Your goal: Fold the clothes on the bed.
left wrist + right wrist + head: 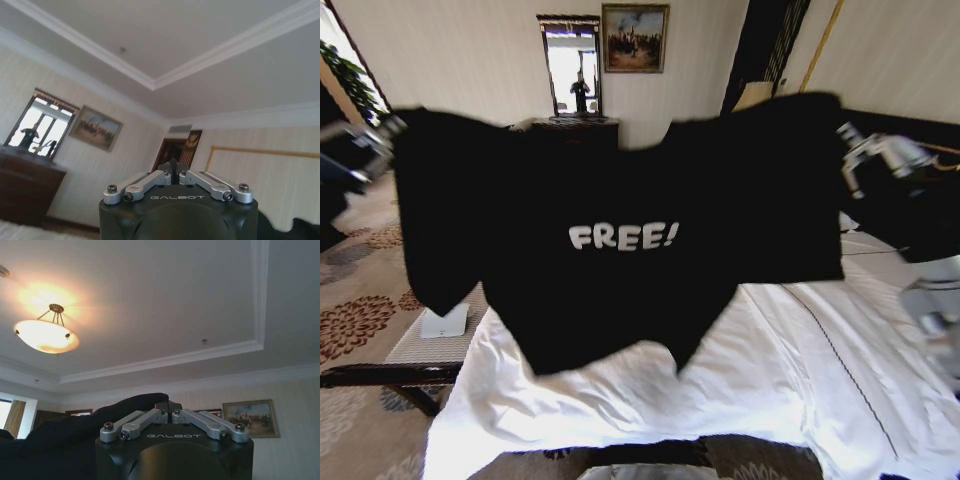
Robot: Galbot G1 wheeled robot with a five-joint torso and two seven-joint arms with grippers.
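Note:
The clothes are one black T-shirt [620, 230] with white "FREE!" lettering, held up in the air and spread wide above the bed [800, 370], lettering toward me. My left gripper [382, 135] is shut on the shirt's upper left corner, and my right gripper [848, 150] is shut on its upper right corner. In the left wrist view the left gripper [173, 167] points at the ceiling with its fingers together. In the right wrist view the right gripper [170, 407] is shut too, with black fabric [75, 432] draped beside it. The shirt's hem hangs just above the white sheet.
A pale bench [420, 345] carrying a white box [445, 322] stands left of the bed, on patterned carpet. A dark dresser with a mirror [570, 65] and a painting [635, 38] are on the far wall. The dark headboard [910, 125] rises at the right.

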